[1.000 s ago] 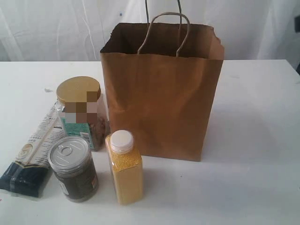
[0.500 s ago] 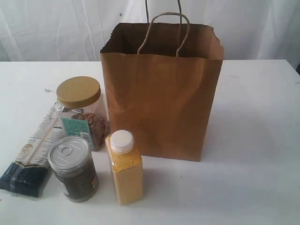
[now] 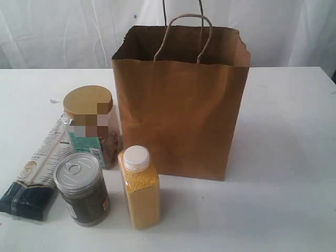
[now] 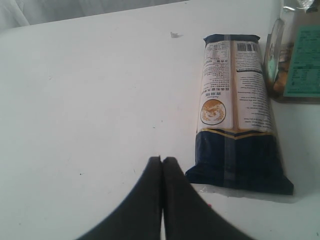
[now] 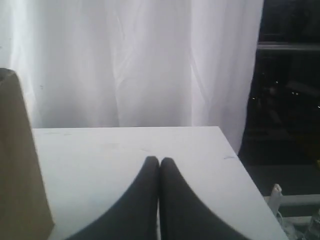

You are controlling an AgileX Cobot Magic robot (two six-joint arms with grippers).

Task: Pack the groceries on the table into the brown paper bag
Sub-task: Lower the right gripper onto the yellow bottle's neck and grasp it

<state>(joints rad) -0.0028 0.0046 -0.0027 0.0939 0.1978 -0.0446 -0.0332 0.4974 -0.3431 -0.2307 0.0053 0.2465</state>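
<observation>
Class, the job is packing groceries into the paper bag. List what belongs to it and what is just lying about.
Belongs: brown paper bag, tan-lidded jar, silver-lidded dark jar, yellow bottle, white-and-navy packet, table.

Just there: small white scrap, white curtain behind.

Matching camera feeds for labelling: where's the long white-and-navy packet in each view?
Exterior: long white-and-navy packet lies flat at lower left, left of the silver-lidded dark jar.
Left wrist: packet lies flat, navy end nearest the shut left end effector.
Right wrist: not in it.
Shared landmark: tan-lidded clear jar, by the packet's white end in both.
</observation>
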